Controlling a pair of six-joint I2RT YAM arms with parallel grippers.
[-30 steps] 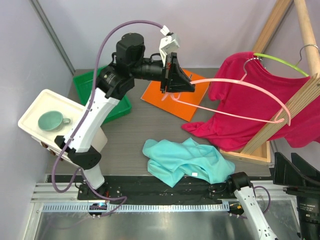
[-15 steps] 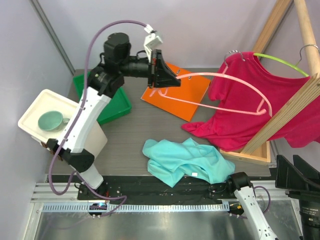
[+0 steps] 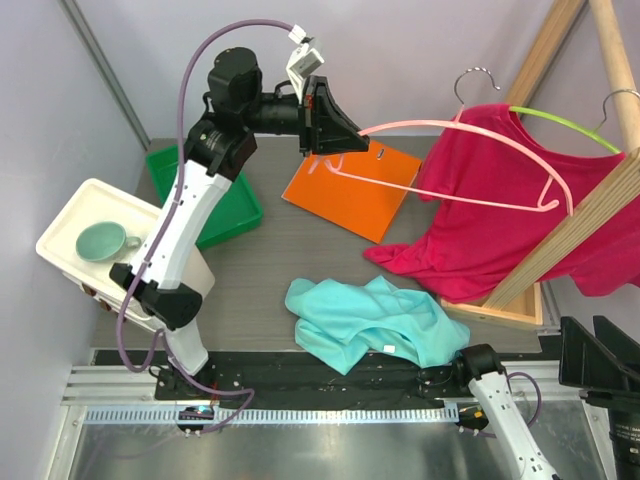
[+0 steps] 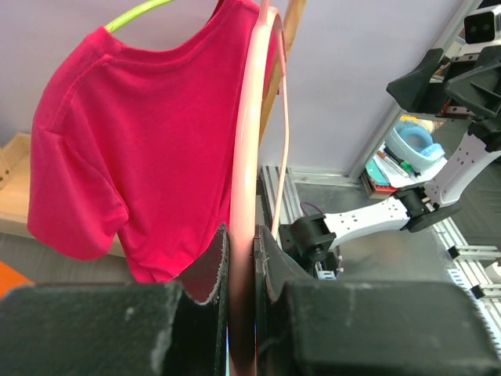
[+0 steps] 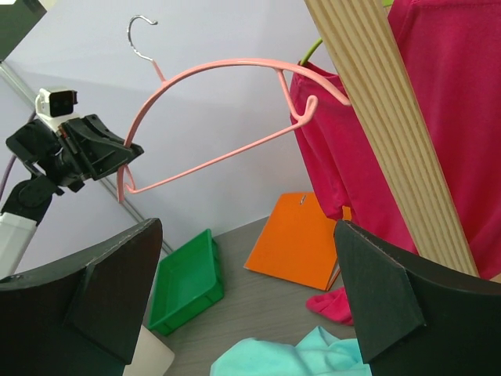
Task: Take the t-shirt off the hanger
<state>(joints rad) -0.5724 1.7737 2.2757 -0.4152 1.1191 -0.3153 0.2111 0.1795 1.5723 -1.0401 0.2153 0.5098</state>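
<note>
A bare pink hanger (image 3: pixel 470 130) hangs in the air, gripped at its left end by my left gripper (image 3: pixel 335 135), which is shut on it. In the left wrist view the hanger's bar (image 4: pixel 249 157) runs up from between the jaws of that gripper (image 4: pixel 241 235). A teal t-shirt (image 3: pixel 370 320) lies crumpled on the table at the front. A red t-shirt (image 3: pixel 490 210) hangs on a green hanger (image 3: pixel 560 125) on the wooden rack (image 3: pixel 590 205). My right gripper (image 3: pixel 600 360) is open and empty at the lower right; its view shows the pink hanger (image 5: pixel 235 70) high up.
An orange board (image 3: pixel 350 190) lies at the back centre. A green bin (image 3: pixel 215 195) sits at the back left. A white tray (image 3: pixel 70 215) with a teal cup (image 3: pixel 100 240) stands at the left. The rack's wooden base (image 3: pixel 500 310) is beside the teal shirt.
My left arm still holds the pink hanger up and has moved it a little; its hook now stands above the red shirt's collar. The teal shirt has not moved.
</note>
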